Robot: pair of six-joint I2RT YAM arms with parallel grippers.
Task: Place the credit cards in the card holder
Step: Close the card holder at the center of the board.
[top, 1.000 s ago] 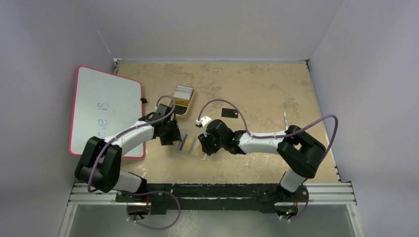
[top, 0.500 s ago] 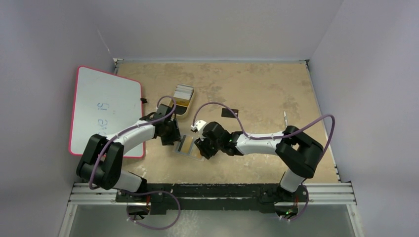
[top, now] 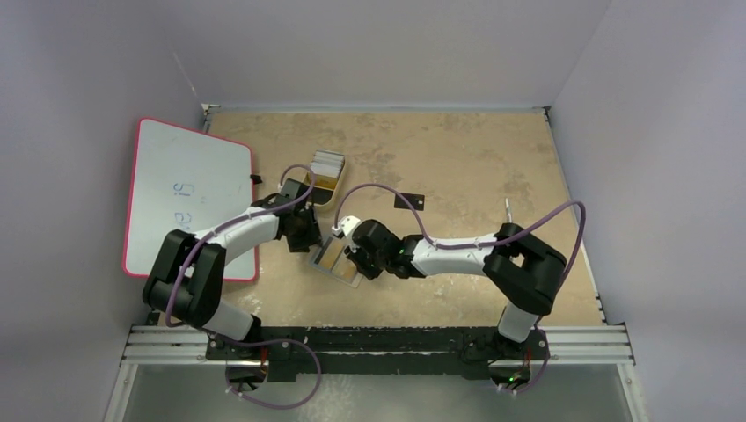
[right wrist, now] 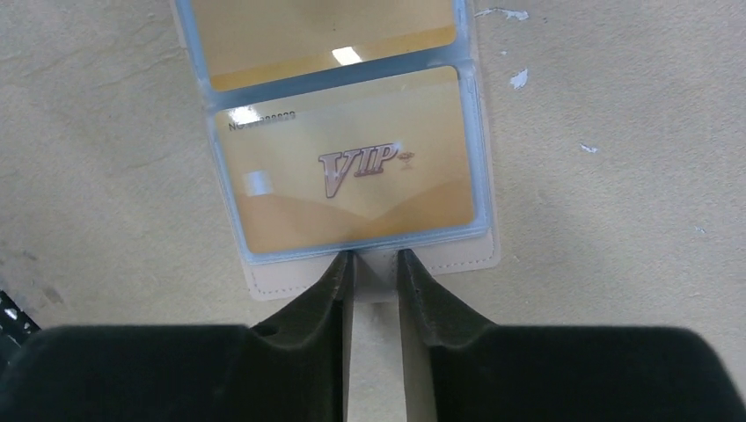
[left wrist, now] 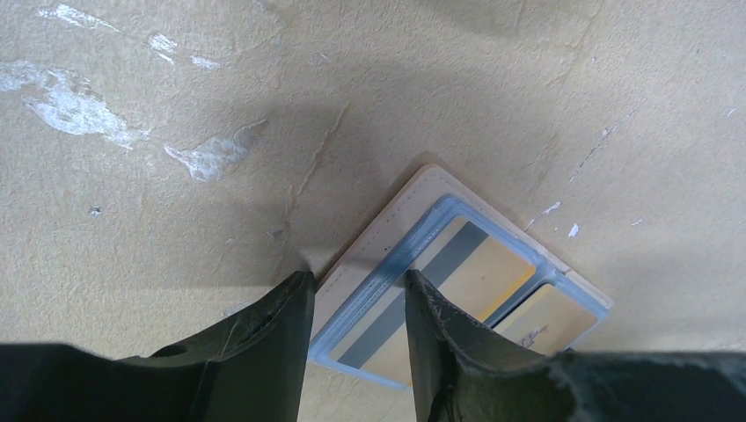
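Found the card holder (top: 333, 258) lying open on the table (top: 457, 158), gold credit cards (right wrist: 343, 167) tucked in its pockets. Saw left gripper (left wrist: 358, 281) parted, straddling its corner. Noted right gripper (right wrist: 374, 259) narrowed, flanking the beige tab; could not tell whether pinched

Top view, centre: card holder (top: 332, 258) is hemmed in. Left gripper (top: 310, 245) sits at its left edge and right gripper (top: 353, 257) at its right, with both forearms low across the table (top: 475, 158).

Yellow tray (top: 324, 173) blocks just above (pale cards (top: 326, 161) stacked in it).

Whiteboard (top: 189, 198) fills the left edge.

Open room: upper right, bar one black card (top: 408, 201); also the strip below the holder.
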